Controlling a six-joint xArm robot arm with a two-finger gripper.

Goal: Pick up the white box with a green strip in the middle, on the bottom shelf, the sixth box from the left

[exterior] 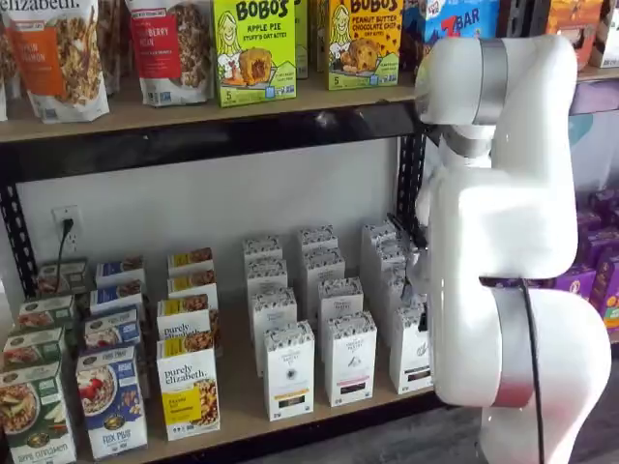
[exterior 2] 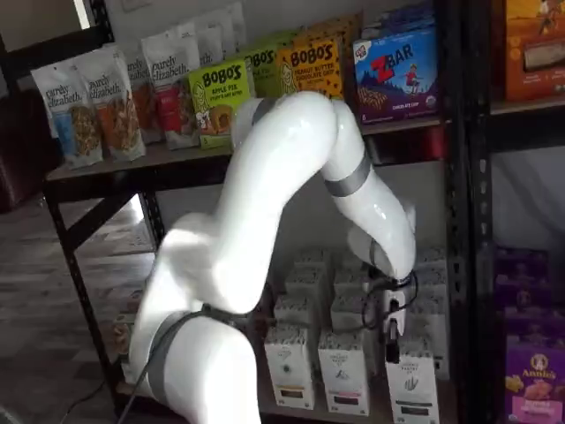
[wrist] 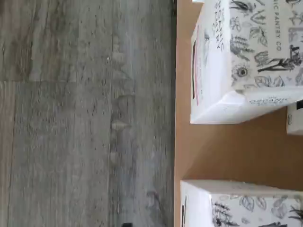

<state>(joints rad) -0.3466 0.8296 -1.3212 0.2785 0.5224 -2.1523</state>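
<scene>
Both shelf views are filled partly by your white arm [exterior: 503, 213], which stands between the cameras and the black rack [exterior: 19, 232]. The upper shelf [exterior: 193, 111] carries bags and bright snack boxes. Below it, the bottom shelf [exterior: 242, 406] is a light-tan board packed with rows of boxes: coloured cereal boxes [exterior: 111, 396] towards the left, then files of tall white cartons [exterior: 290, 367] running back to the wall.

The white box [exterior: 411, 350] you want stands upright at the front of the file nearest the arm, which partly covers it. In a shelf view it shows more fully [exterior 2: 410, 389], just beside a matching carton with a pink-red band [exterior 2: 344, 382].

Your hand [exterior 2: 391, 334] hangs from the wrist, low by those cartons, close beside the white box and not touching it as far as you can see. Only a dark, side-on finger shows, so no gap is visible, but the hand stands wide and holds nothing.

In the wrist view you look down on grey floor planks [wrist: 85, 118], the shelf's tan board and two speckled carton tops with bare board between them. One shows its pink-red band.
</scene>
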